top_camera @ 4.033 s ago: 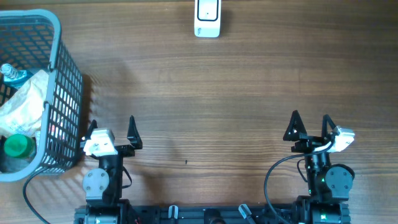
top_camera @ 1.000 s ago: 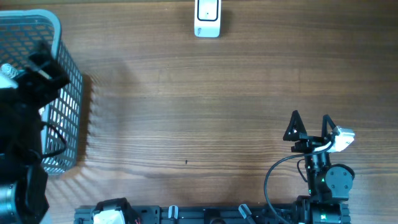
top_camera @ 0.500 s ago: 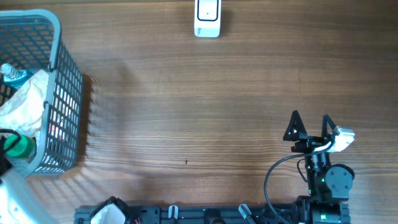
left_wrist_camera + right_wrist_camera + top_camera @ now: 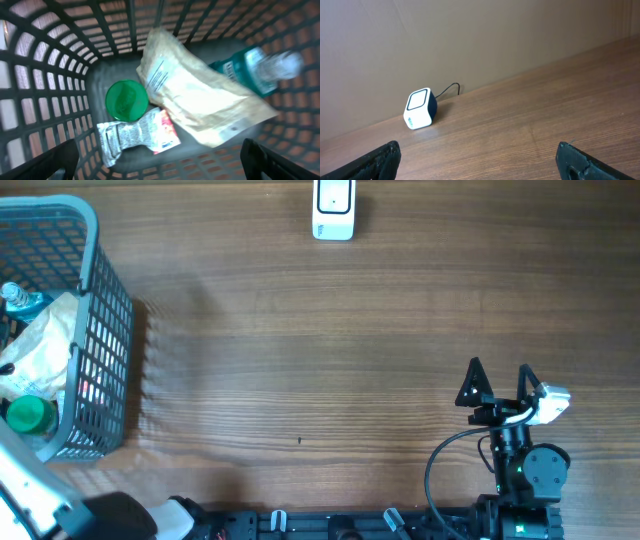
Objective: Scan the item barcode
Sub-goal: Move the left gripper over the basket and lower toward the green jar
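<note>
Pouch [image 4: 200, 100] lies diagonally in basket [image 4: 45, 75], directly below spread left gripper [image 4: 160, 162]; right gripper [image 4: 499, 370], spread too, well apart.

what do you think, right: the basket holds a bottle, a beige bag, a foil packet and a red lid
Wrong colour: the lid is green, not red, per the left wrist view. The basket does hold the bottle, beige bag and foil packet.
</note>
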`<control>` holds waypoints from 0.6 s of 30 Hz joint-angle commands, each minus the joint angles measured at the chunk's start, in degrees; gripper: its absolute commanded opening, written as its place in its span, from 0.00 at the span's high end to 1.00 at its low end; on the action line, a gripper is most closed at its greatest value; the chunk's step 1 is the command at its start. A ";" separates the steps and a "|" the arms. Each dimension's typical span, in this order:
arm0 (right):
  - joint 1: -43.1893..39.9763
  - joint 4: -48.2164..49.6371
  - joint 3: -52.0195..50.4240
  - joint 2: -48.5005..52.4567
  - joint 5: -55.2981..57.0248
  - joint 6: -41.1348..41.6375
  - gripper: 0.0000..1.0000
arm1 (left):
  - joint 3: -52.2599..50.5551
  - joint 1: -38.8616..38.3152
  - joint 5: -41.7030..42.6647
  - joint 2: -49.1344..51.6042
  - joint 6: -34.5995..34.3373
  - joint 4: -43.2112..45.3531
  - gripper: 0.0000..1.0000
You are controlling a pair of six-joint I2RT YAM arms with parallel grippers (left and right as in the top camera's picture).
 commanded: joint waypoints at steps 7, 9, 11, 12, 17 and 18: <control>-0.02 0.15 -0.04 -0.39 0.72 -0.44 0.00 | -8.74 0.26 0.87 1.79 15.65 5.07 0.00; -0.02 0.15 -0.04 -0.39 0.74 -0.44 0.00 | -10.51 0.26 0.83 1.79 16.70 6.56 0.00; -0.02 0.15 -0.04 -0.39 0.74 -0.44 0.00 | -12.11 0.26 0.79 1.81 18.03 8.15 0.00; -0.02 0.15 -0.04 -0.39 0.74 -0.46 0.00 | -12.83 0.28 0.39 1.81 18.12 8.74 0.00; -0.02 0.15 -0.04 -0.39 0.74 -0.44 0.00 | -16.59 2.47 0.42 1.81 18.12 11.08 0.00; -0.02 0.15 -0.04 -0.39 0.74 -0.46 0.00 | -17.66 3.30 0.42 1.81 18.05 11.80 0.00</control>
